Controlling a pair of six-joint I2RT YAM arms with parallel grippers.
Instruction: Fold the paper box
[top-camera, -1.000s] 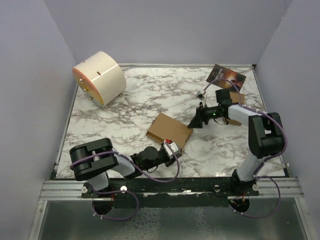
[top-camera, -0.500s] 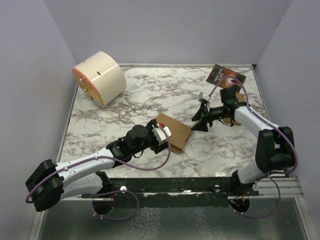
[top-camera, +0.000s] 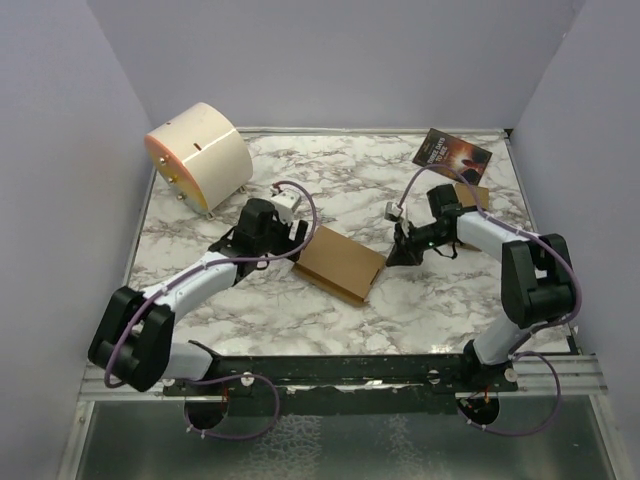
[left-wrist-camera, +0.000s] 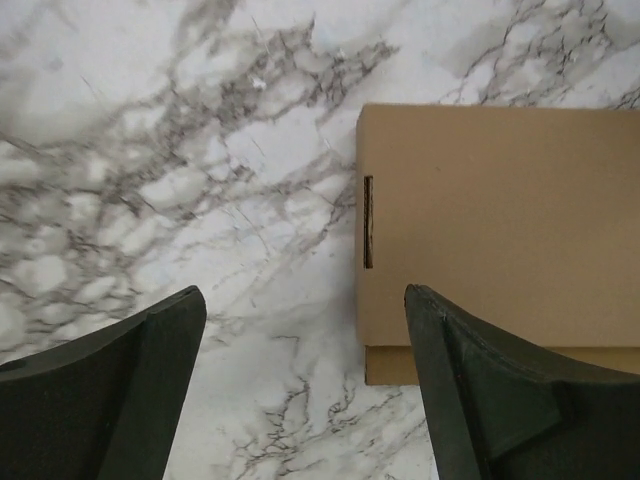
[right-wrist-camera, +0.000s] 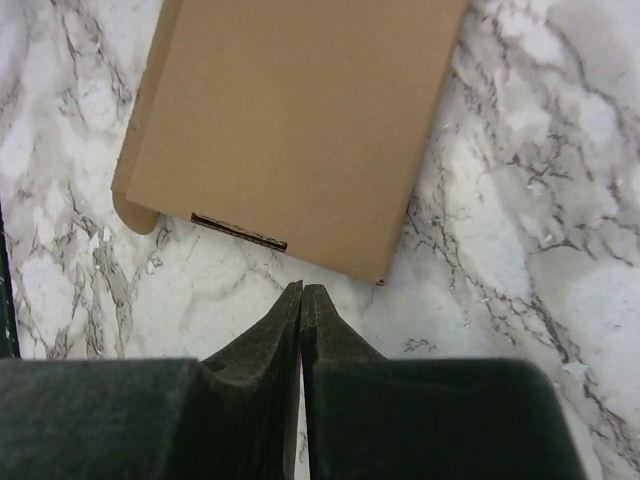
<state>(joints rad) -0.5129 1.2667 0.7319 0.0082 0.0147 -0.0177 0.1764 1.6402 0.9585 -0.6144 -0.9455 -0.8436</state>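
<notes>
The paper box (top-camera: 340, 263) lies on the marble table as a flat, closed brown rectangle. My left gripper (top-camera: 298, 242) hovers at its left end, open; in the left wrist view the box (left-wrist-camera: 500, 210) with its narrow slot sits just ahead of the right finger (left-wrist-camera: 480, 390), and its slotted end and bare table show between the fingertips of that gripper (left-wrist-camera: 305, 293). My right gripper (top-camera: 393, 257) is just off the box's right edge, shut on nothing. In the right wrist view its closed tips (right-wrist-camera: 302, 288) point at the box (right-wrist-camera: 300, 120), a short gap away from the edge.
A cream drum-shaped object (top-camera: 200, 155) stands at the back left. A dark printed booklet (top-camera: 452, 153) lies at the back right, with a smaller brown cardboard piece (top-camera: 472, 194) partly under the right arm. Purple walls close in the table on three sides.
The left arm swung from the box's near edge round to its left end and its gripper opened wide. The right gripper shut and dropped closer to the box's right edge.
</notes>
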